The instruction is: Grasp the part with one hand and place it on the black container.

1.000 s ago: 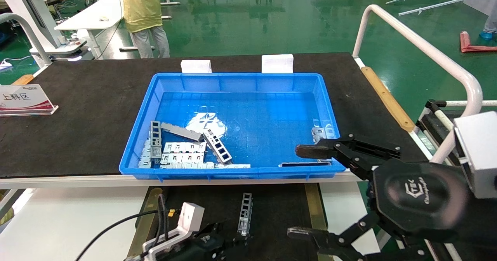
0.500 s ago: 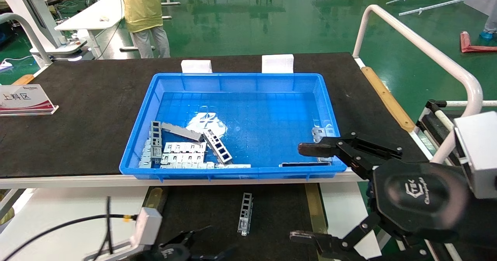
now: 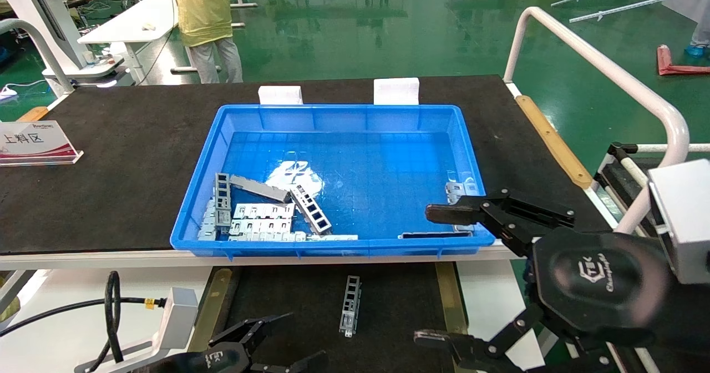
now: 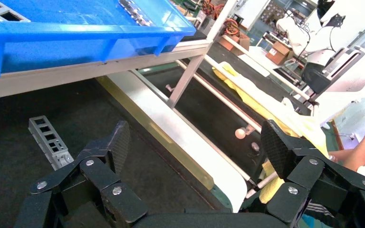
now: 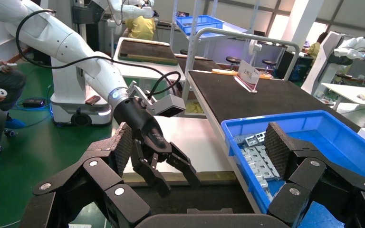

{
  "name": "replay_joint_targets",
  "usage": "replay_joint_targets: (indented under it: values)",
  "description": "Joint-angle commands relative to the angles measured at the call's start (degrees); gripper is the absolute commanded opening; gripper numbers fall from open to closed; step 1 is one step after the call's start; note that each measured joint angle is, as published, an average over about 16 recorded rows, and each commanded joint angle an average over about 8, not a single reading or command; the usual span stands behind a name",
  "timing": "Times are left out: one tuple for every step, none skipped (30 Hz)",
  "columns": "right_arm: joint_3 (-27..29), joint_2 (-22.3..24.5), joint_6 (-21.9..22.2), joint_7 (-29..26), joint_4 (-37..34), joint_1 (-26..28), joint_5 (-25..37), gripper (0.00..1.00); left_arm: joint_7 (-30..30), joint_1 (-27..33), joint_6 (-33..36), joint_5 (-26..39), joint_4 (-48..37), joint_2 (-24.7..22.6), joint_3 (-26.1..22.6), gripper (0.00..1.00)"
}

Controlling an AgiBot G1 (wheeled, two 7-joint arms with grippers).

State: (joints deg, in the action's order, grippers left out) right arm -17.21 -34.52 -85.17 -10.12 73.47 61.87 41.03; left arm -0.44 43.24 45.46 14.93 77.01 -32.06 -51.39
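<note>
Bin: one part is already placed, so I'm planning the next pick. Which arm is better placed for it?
Likely right. The right gripper, open, hangs at the bin's right near corner, close to loose parts there. The left gripper, open, sits low beside the black container, below the bin.

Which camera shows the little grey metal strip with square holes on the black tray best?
The head view: the slim grey metal channel strip lies whole on the matte-black tray, its cut-outs clear. The left wrist view shows it closer, with one end hidden behind the open left gripper. The right wrist view does not show it.
</note>
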Motion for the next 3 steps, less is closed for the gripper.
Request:
replay_joint_targets:
  values:
    - [0.0,0.0,0.0,0.0,0.0,0.0,0.0,1.00,0.3,-0.2,0.5,-0.3,-0.1,0.5,0.3,1.00]
    - [0.0,0.0,0.0,0.0,0.0,0.0,0.0,1.00,0.3,-0.2,0.5,-0.3,-0.1,0.6,0.3,1.00]
    - [0.0,0.0,0.0,0.0,0.0,0.0,0.0,1.00,0.3,-0.3,0.4,-0.3,-0.1,0.7,0.3,1.00]
